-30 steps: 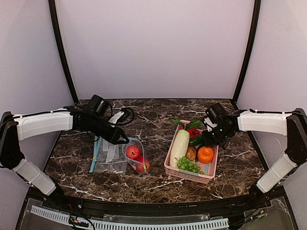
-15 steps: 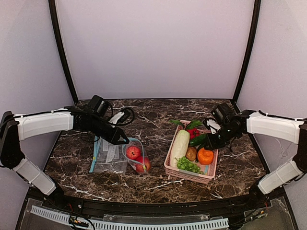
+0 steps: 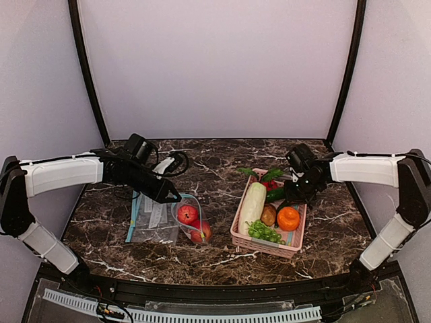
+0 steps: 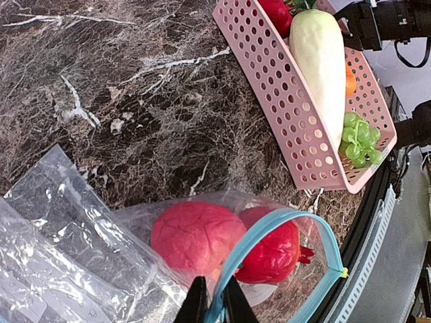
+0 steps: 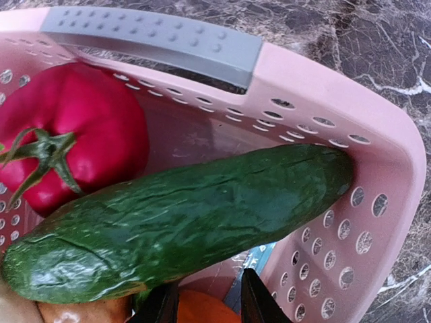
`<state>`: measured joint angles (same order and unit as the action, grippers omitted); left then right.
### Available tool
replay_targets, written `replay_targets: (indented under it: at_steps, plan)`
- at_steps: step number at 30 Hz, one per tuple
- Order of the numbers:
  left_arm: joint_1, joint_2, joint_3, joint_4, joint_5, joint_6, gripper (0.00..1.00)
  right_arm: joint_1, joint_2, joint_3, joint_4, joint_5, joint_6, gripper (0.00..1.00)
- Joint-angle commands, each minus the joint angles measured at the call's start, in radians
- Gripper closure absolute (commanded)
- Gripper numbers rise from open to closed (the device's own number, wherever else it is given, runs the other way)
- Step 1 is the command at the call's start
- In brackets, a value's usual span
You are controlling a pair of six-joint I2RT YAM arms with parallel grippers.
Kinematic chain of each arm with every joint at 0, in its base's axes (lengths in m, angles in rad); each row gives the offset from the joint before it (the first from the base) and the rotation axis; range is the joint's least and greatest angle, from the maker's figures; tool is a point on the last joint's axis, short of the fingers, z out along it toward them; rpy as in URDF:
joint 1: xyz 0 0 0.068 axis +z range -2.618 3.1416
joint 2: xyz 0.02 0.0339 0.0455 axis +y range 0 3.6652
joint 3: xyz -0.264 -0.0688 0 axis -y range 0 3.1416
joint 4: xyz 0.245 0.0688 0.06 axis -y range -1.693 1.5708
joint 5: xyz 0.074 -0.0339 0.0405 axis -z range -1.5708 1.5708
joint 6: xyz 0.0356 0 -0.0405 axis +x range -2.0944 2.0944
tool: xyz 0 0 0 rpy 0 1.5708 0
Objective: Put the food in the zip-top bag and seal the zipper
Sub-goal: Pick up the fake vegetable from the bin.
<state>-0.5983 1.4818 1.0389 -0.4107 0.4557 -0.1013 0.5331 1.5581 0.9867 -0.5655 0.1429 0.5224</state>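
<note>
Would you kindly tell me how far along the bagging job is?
Done: both red fruits sit inside the bag. In hand: left tool pinches the zipper, holding the bag open; right tool, open, hovers at the cucumber in the basket. Left: bag the cucumber, seal.

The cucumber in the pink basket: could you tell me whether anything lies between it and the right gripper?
Nothing visible does: the cucumber lies uppermost in the basket, the open right gripper beside it. Toward the zip-top bag, though, the white radish and the basket's wall lie between.
</note>
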Motion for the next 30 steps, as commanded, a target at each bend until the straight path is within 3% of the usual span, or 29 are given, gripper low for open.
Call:
replay_targets:
  at_steps: [1,10,20,23,30]
  plan:
    - [-0.002,-0.019,-0.005,-0.022,0.011,0.000,0.91,0.006,0.035,-0.006,0.049,0.095,0.118,0.67]
    - [-0.003,-0.030,-0.009,-0.021,0.013,-0.001,0.91,0.027,0.133,-0.012,0.055,0.149,0.190,0.46]
    - [-0.002,-0.031,-0.010,-0.020,0.013,-0.001,0.91,0.023,0.215,-0.021,0.142,0.071,0.187,0.37]
    - [-0.003,-0.030,-0.009,-0.019,0.013,-0.001,0.91,0.022,0.218,-0.036,0.178,0.034,0.190,0.46]
    - [-0.001,-0.022,-0.007,-0.019,0.012,-0.001,0.91,0.022,0.112,-0.073,0.208,-0.028,0.200,0.85]
